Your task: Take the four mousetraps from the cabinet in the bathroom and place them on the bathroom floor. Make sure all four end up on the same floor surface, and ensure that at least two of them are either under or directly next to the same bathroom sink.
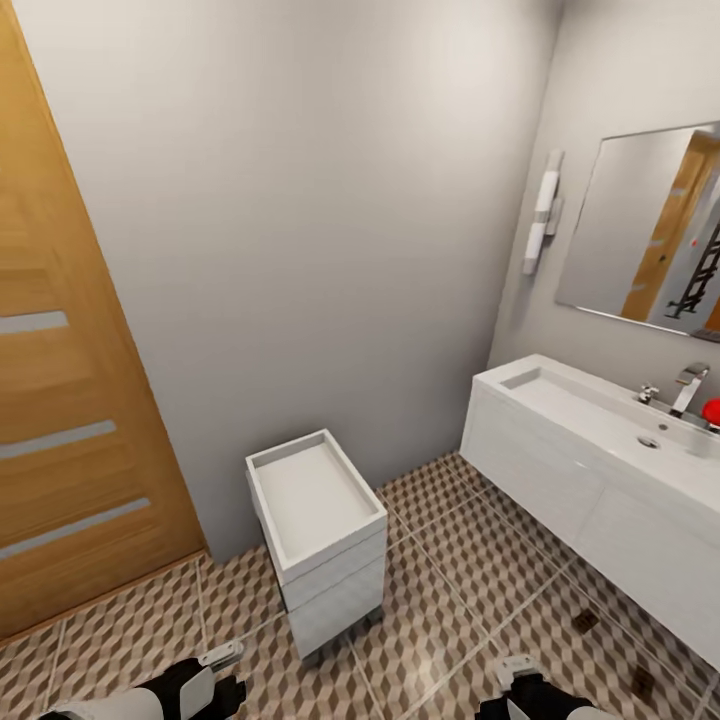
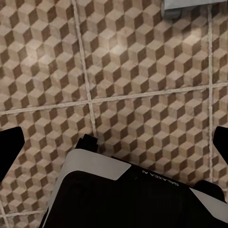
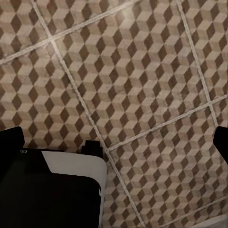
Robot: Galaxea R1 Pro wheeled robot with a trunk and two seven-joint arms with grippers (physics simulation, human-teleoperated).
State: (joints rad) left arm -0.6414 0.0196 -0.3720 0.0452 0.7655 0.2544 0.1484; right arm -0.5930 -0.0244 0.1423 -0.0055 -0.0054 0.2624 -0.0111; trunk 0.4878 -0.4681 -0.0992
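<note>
The bathroom floor (image 1: 450,600) of cube-pattern tiles spreads below me. The white wall-hung bathroom sink (image 1: 570,450) with a chrome tap (image 1: 688,386) is at the right. Two small brown mousetraps (image 1: 585,620) (image 1: 643,683) lie flat on the tiles right beside the sink's front. The cabinet is in view. My left gripper (image 2: 114,142) hangs open over bare tiles, its dark fingertips (image 2: 10,147) far apart. The right gripper (image 3: 116,140) is open too, with nothing between its fingertips (image 3: 221,142). Both forearms show at the head view's lower edge.
A small white drawer unit (image 1: 320,540) stands against the grey wall, just ahead of my left arm. A wooden door (image 1: 70,400) is at the left. Above the sink hang a mirror (image 1: 650,230) and a wall lamp (image 1: 543,215). A red object (image 1: 711,410) sits by the tap.
</note>
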